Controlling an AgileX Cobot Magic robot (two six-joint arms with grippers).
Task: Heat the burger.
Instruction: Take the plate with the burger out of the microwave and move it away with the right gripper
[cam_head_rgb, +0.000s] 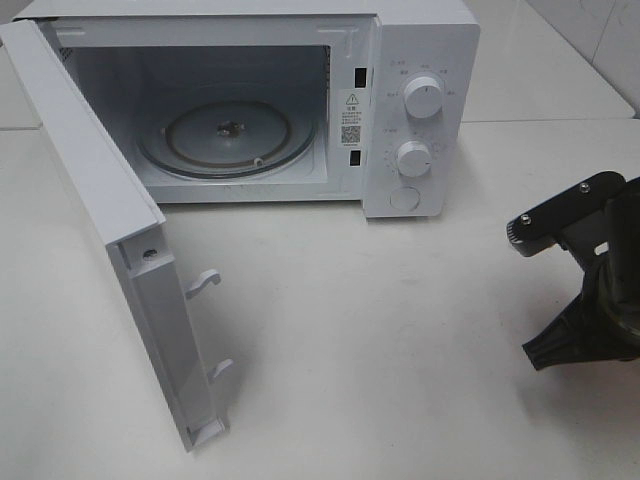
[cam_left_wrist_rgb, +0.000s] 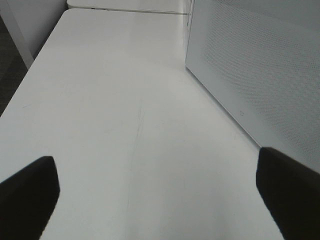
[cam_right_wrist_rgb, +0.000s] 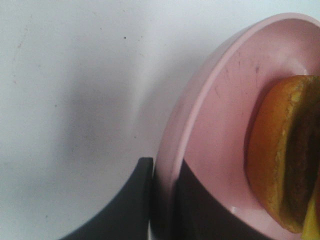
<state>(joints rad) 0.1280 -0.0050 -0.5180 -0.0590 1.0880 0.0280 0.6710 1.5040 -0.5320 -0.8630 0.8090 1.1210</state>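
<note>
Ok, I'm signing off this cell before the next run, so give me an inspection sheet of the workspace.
Surface: white table, bare where visible.
Job's things: burger on pink plate; microwave door wide open, glass turntable bare.
Clutter: nothing seen.
Grippers: left gripper open over bare table beside the microwave; right gripper shut on the plate's rim.
Cables: nothing seen.
Surroundings: white wall tiles behind the table.

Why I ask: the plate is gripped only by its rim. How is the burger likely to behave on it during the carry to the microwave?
The burger sits loose on the smooth pink plate, so it may slide if the plate tilts. Its stacked layers look soft and could shift. The right gripper pinches only the rim, so the plate may sag.
</note>
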